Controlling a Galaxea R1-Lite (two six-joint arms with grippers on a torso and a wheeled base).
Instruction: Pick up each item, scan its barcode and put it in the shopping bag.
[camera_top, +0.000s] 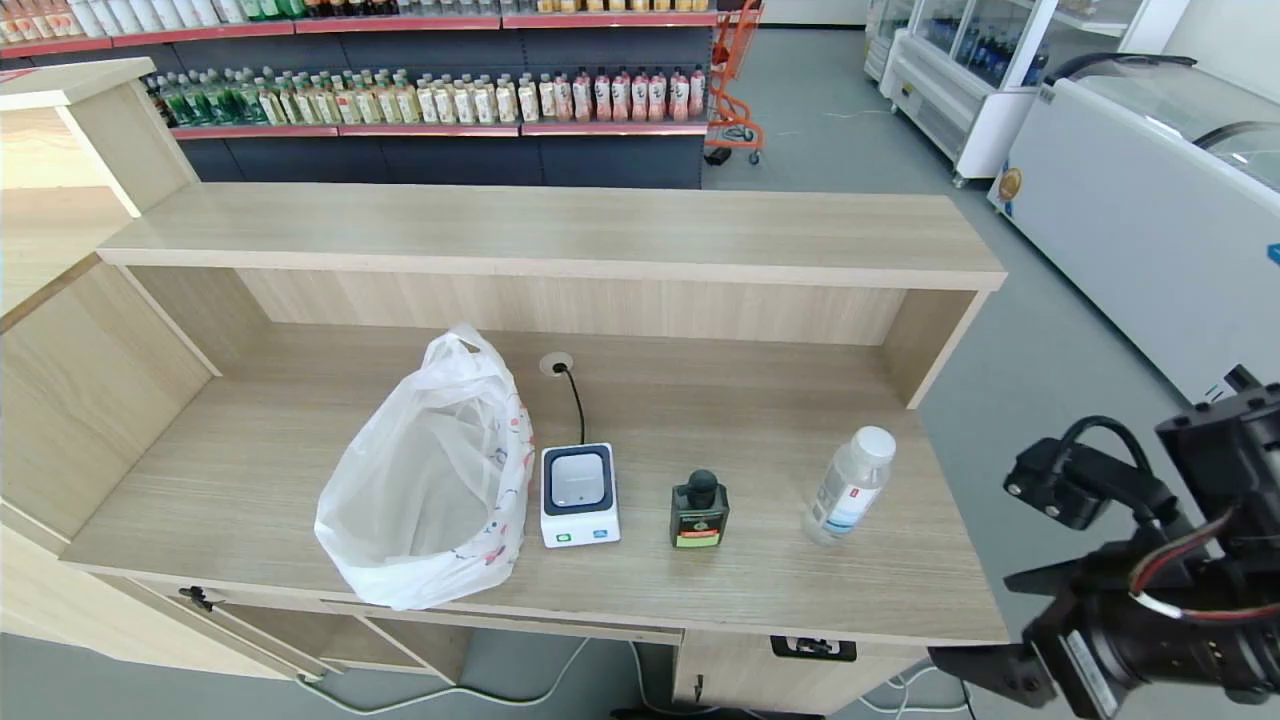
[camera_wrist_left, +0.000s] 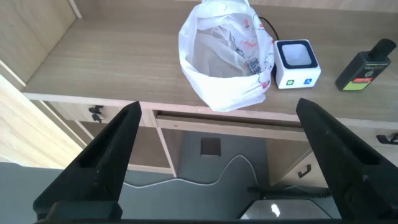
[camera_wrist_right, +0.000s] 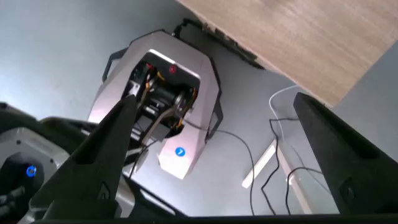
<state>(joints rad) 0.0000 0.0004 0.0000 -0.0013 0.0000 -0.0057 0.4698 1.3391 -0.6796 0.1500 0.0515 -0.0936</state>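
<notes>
Four things stand in a row on the counter (camera_top: 700, 420). By size they are the bag (camera_top: 430, 490), the clear bottle (camera_top: 848, 487), the scanner (camera_top: 579, 494) and the dark bottle (camera_top: 699, 511). The head view takes in the full row. The bag is at the left with its mouth open, and the scanner is just beside it. The dark bottle is near the scanner's right, and the clear bottle is farther right, near the counter's end. A black cable (camera_top: 577, 405) runs from the scanner back to a hole in the top.

The left wrist view looks down from the front at the bag, the scanner and the dark bottle, with the counter's front edge below them. The right wrist view catches one counter corner from above, over grey floor with loose leads.

Left gripper (camera_wrist_left: 217, 168): held high, out in front of the counter, fingers spread wide, nothing between them. Right gripper (camera_wrist_right: 214, 162): above counter level off the right end, fingers likewise spread and empty. The right arm (camera_top: 1130, 560) sits at the lower right of the head view.

Surface: pale wood-grain with a raised back ledge. Room: drink shelves (camera_top: 430, 100) behind, white freezers (camera_top: 1150, 190) at right, and an orange cart (camera_top: 735, 85) in the aisle.
</notes>
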